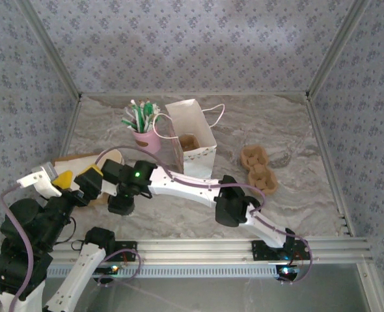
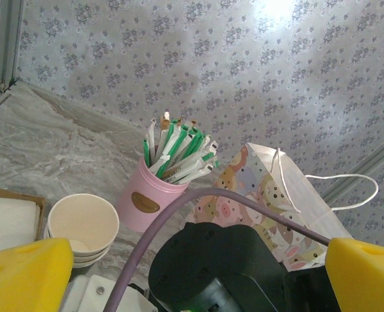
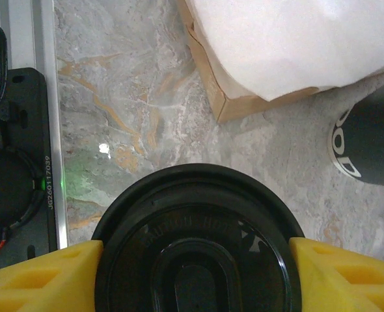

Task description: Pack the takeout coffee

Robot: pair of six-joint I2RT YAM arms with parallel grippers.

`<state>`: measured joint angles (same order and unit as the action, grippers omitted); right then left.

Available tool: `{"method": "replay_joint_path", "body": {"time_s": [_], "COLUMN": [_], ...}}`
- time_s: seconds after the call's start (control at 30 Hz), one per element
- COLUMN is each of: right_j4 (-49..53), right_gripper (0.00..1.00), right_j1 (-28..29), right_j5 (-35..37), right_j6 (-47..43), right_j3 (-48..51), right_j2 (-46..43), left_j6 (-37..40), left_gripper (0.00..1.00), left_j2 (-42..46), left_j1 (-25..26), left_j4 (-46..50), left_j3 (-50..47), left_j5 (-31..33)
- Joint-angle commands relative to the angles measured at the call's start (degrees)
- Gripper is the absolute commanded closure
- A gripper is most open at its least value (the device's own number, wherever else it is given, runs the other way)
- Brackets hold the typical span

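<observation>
The right jaws stand one on each side of the takeout coffee (image 3: 195, 253). In the right wrist view their yellow fingers (image 3: 42, 276) flank its round black lid. The lid's rim covers the inner edge of both fingers, so I cannot tell whether they press on the cup or stand just off it. The cup's wall is hidden under the lid. The coffee stands upright on the marbled worktop (image 3: 133, 97), near a metal rail (image 3: 49, 130) and just short of a shallow cardboard box (image 3: 211, 91) lined with white paper (image 3: 289, 45). A dark cylinder (image 3: 371, 140) with a white marking rises to the right, apart from the lid.

The left jaws stand wide apart, and their yellow fingers (image 2: 23, 273) sit in the two lower corners of the left wrist view. Between them lie the black body of the right arm (image 2: 211, 266) and a purple cable (image 2: 179, 214). Beyond are a stack of lidless cream cups (image 2: 81, 224), a pink holder (image 2: 146, 201) full of green-and-white wrapped sticks, and a white paper bag (image 2: 270, 208) printed with cartoon animals.

From above, the bag (image 1: 192, 130) stands upright and open at mid-worktop with the pink holder (image 1: 143, 138) just beside it. A brown pulp carrier (image 1: 258, 170) lies off to the other side, apart from the bag.
</observation>
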<state>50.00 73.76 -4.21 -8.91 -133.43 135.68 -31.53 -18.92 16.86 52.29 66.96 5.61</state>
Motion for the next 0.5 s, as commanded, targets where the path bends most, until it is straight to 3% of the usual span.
{"method": "replay_joint_path", "body": {"time_s": [0.0,0.47], "right_j4": [2.72,-0.06], "right_gripper": [0.3,0.3], "right_j1": [0.81,2.52], "right_j5": [3.47,11.97], "right_j6": [3.75,19.62], "right_j3": [4.15,27.06], "right_j2": [-3.48,-19.3], "left_j6": [-0.02,-0.81], "left_gripper": [0.0,0.01], "left_j2": [-0.26,-0.42], "left_j1": [0.01,0.01], "left_j4": [-2.19,-3.63], "left_j3": [-0.24,-2.01], "left_j5": [-0.67,-1.42]}}
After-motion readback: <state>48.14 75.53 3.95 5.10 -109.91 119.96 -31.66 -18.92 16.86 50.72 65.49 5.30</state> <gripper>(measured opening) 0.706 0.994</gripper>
